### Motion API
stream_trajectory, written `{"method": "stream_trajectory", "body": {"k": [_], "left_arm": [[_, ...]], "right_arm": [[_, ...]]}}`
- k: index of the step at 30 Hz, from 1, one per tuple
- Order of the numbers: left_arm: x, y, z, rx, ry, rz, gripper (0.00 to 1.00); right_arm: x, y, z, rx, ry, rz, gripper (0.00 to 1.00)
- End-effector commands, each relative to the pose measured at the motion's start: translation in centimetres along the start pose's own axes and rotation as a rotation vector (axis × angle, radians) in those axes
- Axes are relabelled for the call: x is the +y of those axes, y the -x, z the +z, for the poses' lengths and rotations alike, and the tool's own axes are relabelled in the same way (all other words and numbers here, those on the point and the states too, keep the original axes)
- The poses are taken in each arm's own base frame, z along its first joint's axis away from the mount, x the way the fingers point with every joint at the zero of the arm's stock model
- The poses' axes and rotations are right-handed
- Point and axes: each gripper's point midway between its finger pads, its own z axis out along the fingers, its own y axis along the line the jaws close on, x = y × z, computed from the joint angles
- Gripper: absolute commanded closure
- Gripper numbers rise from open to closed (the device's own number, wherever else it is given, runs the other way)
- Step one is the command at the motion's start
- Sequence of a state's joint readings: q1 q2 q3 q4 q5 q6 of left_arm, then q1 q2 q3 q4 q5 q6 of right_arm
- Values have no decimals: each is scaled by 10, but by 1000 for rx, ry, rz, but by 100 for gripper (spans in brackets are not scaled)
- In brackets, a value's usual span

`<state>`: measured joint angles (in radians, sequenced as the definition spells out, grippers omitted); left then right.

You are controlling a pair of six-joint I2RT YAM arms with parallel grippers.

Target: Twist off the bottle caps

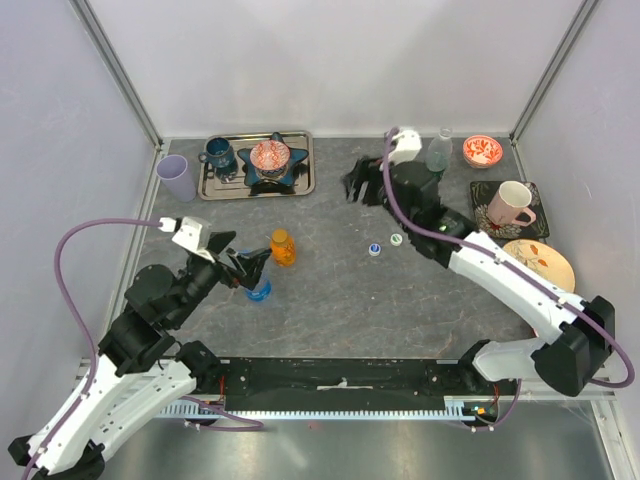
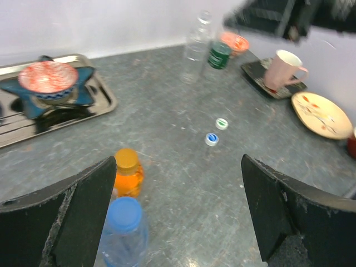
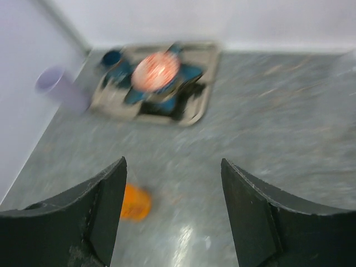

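**Q:** What lies around you from above?

**A:** At the far left, a metal tray (image 1: pixel 305 178) carries a blue star-shaped dish (image 1: pixel 270 160) and a dark blue mug (image 1: pixel 217 156), with a lilac plastic cup (image 1: pixel 177 177) beside it. At the far right stand a clear plastic bottle (image 1: pixel 438 151), a pink mug (image 1: pixel 512 203) and a patterned plate (image 1: pixel 541 263). My left gripper (image 1: pixel 250 270) hangs over the blue cap (image 1: pixel 260 292), and the orange cap (image 1: pixel 283 237) is just beside it. The white-and-blue cap (image 1: pixel 375 249) and white-and-green cap (image 1: pixel 397 239) lie loose mid-table. My right gripper (image 1: pixel 358 185) is beyond them, with nothing between.

**Q:** And your left wrist?

**A:** My left fingers (image 2: pixel 83 206) are spread wide and hold nothing. The blue cap sits on its bottle, low between them. The orange cap sits on its own bottle just behind. The two white caps lie well ahead on bare table.

**Q:** Right wrist?

**A:** It is blurred. My right fingers (image 3: pixel 105 206) are wide apart and empty. The tray and lilac cup are ahead, and the orange bottle (image 3: pixel 135 203) shows low by one finger. I cannot make out its cap.
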<state>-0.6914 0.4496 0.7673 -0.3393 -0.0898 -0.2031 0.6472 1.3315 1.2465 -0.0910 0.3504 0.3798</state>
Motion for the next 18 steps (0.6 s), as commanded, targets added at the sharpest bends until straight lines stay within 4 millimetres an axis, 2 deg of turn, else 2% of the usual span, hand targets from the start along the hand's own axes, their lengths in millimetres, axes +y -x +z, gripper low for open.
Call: {"method": "stream_trajectory", "body": {"k": [1, 3, 4, 6, 7, 10, 12, 13, 15, 16, 18], "left_arm": [[41, 25, -22, -112, 231, -26, 1], [51, 32, -31, -149, 290, -24, 1], [53, 37, -38, -175, 297, -28, 0], [56, 43, -43, -202, 311, -32, 1], [56, 47, -46, -214, 313, -34, 0], [55, 53, -52, -227, 309, -36, 1], [54, 57, -55, -232, 306, -39, 0], [54, 57, -55, -228, 305, -38, 1], [53, 59, -57, -233, 299, -41, 1], [52, 59, -56, -231, 294, -41, 1], [50, 58, -56, -228, 283, -46, 1]], "right_arm": [[73, -67, -28, 167, 310, 5, 25], [89, -84, -37, 197, 357, -30, 25], [103, -101, -42, 233, 387, -58, 25], [111, -113, -40, 254, 376, -91, 24], [116, -127, -37, 286, 374, -104, 24], [128, -137, -31, 303, 391, -85, 21], [134, -137, -25, 287, 392, -86, 18], [136, -149, -19, 308, 384, -101, 16], [144, -148, -9, 303, 385, -109, 15], [143, -165, 0, 335, 364, -126, 15], [148, -171, 7, 351, 360, -137, 15]]}}
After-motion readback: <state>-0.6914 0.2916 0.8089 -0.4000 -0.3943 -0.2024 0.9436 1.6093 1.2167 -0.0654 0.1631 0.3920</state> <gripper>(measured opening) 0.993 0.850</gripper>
